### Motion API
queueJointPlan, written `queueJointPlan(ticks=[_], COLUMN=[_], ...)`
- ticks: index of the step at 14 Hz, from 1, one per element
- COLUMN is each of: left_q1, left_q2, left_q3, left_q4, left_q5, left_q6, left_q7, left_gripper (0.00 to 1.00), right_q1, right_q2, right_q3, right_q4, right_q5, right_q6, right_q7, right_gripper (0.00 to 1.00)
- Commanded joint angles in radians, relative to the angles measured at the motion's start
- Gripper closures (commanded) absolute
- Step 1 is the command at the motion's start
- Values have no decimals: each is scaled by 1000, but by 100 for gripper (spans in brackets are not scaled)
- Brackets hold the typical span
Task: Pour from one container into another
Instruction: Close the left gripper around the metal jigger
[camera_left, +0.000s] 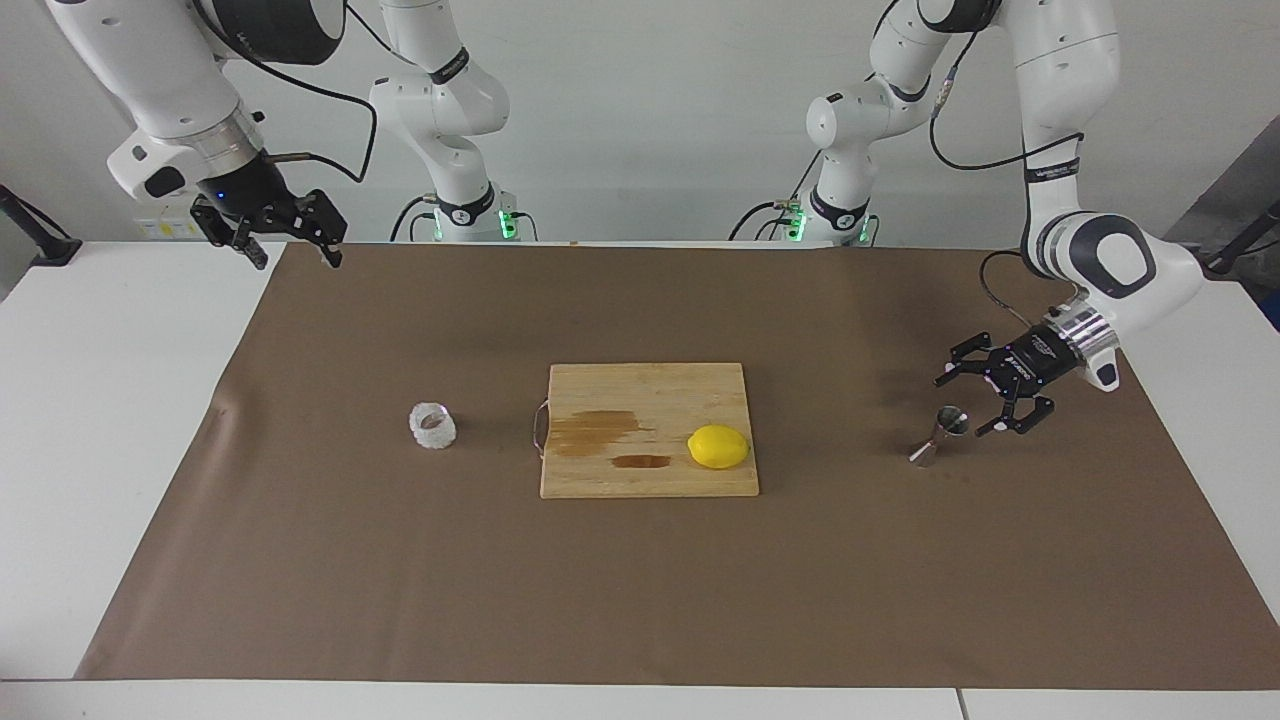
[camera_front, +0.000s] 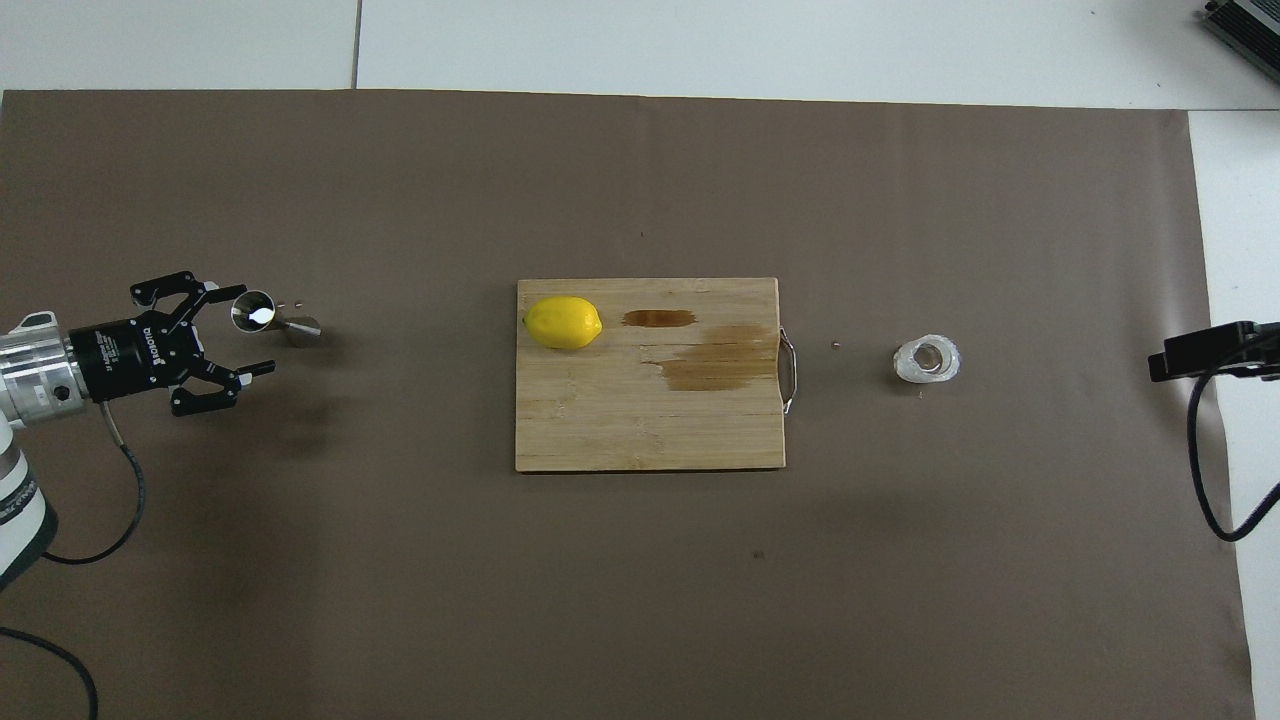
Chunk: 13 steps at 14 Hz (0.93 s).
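Steel jigger (camera_left: 938, 435) stands just beside left gripper's (camera_left: 962, 404) open jaws

The lemon (camera_left: 718, 446) lies on the cutting board (camera_left: 648, 388), which sits between the glass cup (camera_left: 432, 426) and the jigger (camera_left: 938, 436).

A: Where does the glass cup (camera_left: 432, 426) sit?

B: Upright on the brown mat toward the right arm's end of the table, well apart from the steel jigger (camera_left: 938, 436). It is small and squat, clear with a bumpy whitish wall, its mouth facing up.

A: And the jigger?

B: Toward the left arm's end. Shiny, hourglass-shaped, two cones joined at a narrow waist, standing with one open cone up.
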Motion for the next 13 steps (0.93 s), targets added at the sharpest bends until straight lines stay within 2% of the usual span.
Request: queueJointPlan(ticks=[1,11,13], left_q1=[-15,-15,-15], left_q2=[-23,-22,-22], left_q3=[7,7,7], left_q4=[-44,-42,-42], left_q5=[-41,-65,-67], left_q6=[40,41,41], left_q7=[49,49,49], left_gripper=[0,0,4], right_q1=[-13,-13,-13], right_q2=[-5,-5,-5], right_q3=[13,13,13], right_q4=[6,4,4], right_q5=[0,0,0], right_q6=[-18,-18,-20], right_q7=[13,13,13], right_gripper=[0,0,0])
